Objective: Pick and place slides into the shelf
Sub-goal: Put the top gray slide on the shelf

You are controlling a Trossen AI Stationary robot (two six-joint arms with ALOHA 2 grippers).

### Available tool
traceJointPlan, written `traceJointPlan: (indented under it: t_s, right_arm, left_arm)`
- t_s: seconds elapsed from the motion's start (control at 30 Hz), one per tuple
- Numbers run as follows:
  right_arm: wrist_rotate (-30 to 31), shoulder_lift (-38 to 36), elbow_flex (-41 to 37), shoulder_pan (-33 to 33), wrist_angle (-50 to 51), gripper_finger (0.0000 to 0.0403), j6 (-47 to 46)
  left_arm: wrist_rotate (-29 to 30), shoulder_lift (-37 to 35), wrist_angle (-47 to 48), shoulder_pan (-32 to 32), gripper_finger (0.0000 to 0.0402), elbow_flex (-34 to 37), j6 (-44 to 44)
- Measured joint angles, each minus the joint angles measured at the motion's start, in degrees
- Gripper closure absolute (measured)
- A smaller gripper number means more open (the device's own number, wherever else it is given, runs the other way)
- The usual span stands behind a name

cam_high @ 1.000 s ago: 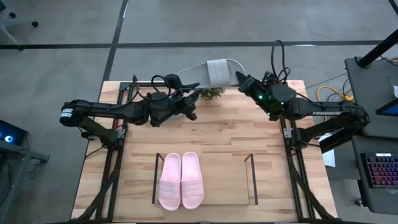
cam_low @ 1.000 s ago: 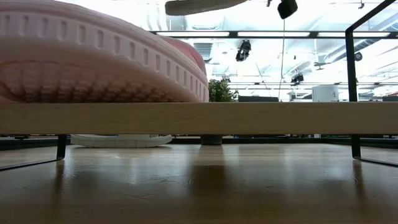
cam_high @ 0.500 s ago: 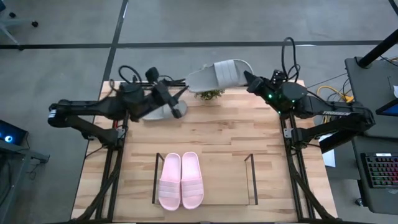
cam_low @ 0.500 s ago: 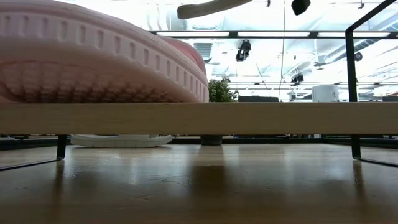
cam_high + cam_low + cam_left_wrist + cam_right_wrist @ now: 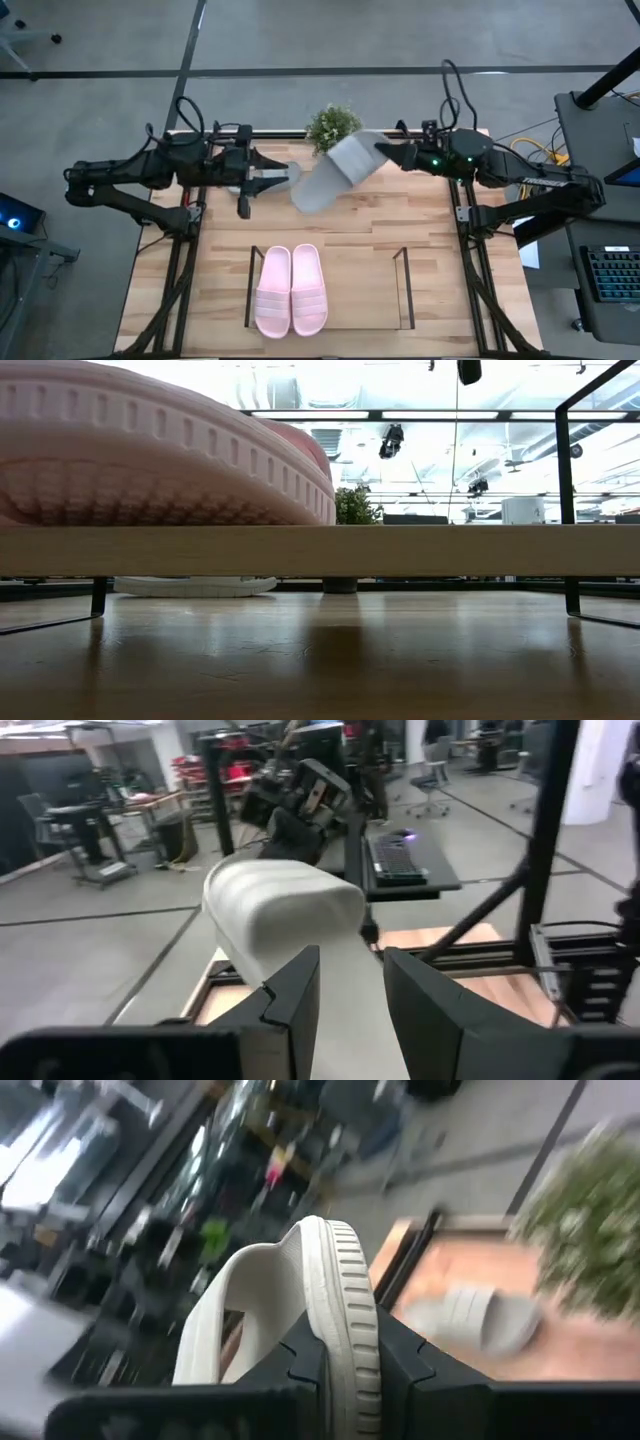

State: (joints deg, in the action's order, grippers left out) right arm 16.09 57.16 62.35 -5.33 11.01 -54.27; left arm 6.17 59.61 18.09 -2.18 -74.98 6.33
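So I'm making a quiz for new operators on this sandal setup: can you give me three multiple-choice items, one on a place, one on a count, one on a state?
1. Where is the pink pair?
A. In the shelf, at its end on the left arm's side
B. On the table beside the plant
C. In the shelf, at its end on the right arm's side

2. How many slides are in the shelf?
A. None
B. Two
C. Four

3. What state is the grey slide at the right gripper in?
A. Lying flat in the shelf
B. Lying loose on the table
C. Clamped by its edge and held up

Answers:
1 A: the pink pair lies at that end of the shelf.
2 B: only the pink pair is inside.
3 C: the right gripper is closed on the grey slide, as the right wrist view shows.
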Motion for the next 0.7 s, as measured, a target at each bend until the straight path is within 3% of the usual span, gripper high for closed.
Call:
traceJointPlan:
  t_s: [0.2, 0.37, 0.47, 0.7]
  right_arm:
    - [-18.0, 0.8, 0.0, -4.4, 3.0, 0.0369, -2.3]
    - [-31.3, 1.7, 0.0, -10.0, 5.0, 0.0369, -4.0]
    - [-37.6, 2.6, 0.0, -13.3, 6.5, 0.0369, -4.1]
    - [-48.8, 4.5, 0.0, -18.9, 6.7, 0.0369, -3.4]
  left_arm:
    - [-2.7, 2.4, 0.0, -2.2, 0.0303, 0.0, 2.9]
    - [-0.2, 7.2, 0.2, -5.1, 0.0303, -0.9, 7.3]
    - [6.2, 10.5, 1.0, -7.1, 0.0303, -2.6, 10.6]
    - [30.2, 16.8, 0.5, -14.5, 0.0303, -8.4, 18.8]
